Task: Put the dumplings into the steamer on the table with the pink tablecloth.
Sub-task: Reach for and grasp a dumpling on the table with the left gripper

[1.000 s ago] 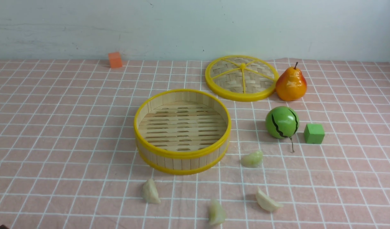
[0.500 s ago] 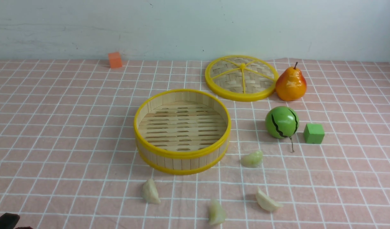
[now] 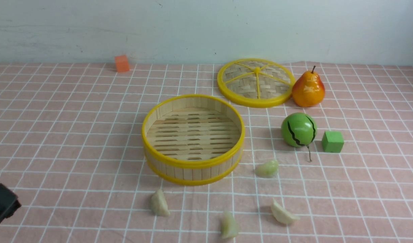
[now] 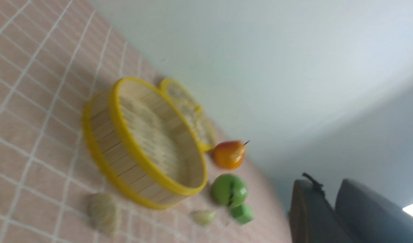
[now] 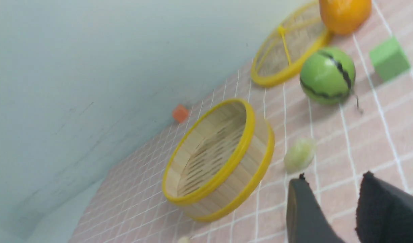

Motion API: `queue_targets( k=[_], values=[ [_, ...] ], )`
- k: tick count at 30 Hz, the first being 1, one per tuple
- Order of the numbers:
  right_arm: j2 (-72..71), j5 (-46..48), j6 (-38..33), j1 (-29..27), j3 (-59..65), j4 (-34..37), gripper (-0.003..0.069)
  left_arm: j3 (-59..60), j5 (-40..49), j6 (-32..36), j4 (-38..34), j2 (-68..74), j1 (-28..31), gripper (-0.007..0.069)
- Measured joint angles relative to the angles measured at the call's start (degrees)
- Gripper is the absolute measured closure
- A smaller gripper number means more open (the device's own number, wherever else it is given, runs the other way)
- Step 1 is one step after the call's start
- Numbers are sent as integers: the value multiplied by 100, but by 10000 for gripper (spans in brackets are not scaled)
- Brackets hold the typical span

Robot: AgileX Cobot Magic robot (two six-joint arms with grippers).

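Bamboo steamer (image 3: 193, 101) empty; you have all four dumplings (image 3: 267, 168) to load from near the tabletop's (image 3: 58, 135) front edge; right gripper (image 5: 334, 177) spread and empty, left gripper (image 4: 327, 184) nearly closed and empty.

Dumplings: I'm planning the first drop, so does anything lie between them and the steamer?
Nothing visible does. The dumplings lie on pink tablecloth in front of the steamer, which stands open; its lid lies farther back.
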Motion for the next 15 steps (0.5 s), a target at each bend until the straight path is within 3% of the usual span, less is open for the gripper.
queue_targets(
  k=[2, 7, 9, 11, 14, 15],
  values=[
    [594, 95, -189, 0, -393, -329, 429, -489, 474, 52, 617, 689, 0, 633],
    [2131, 790, -402, 0, -1379, -1212, 521, -1610, 1562, 104, 1802, 1970, 0, 638],
    [3099, 1483, -740, 0, -2054, -1648, 611, -2249, 2401, 141, 2591, 2734, -29, 638],
    [3436, 1754, -933, 34, -2291, -1786, 650, -2465, 2603, 116, 2825, 3054, -132, 638],
    [4324, 2389, -1227, 422, -2830, -1986, 678, -2776, 2747, -69, 3302, 3737, -679, 638],
    [4810, 2717, -1352, 913, -3043, -2063, 676, -2886, 2692, -126, 3486, 4211, -1190, 638]
  ],
)
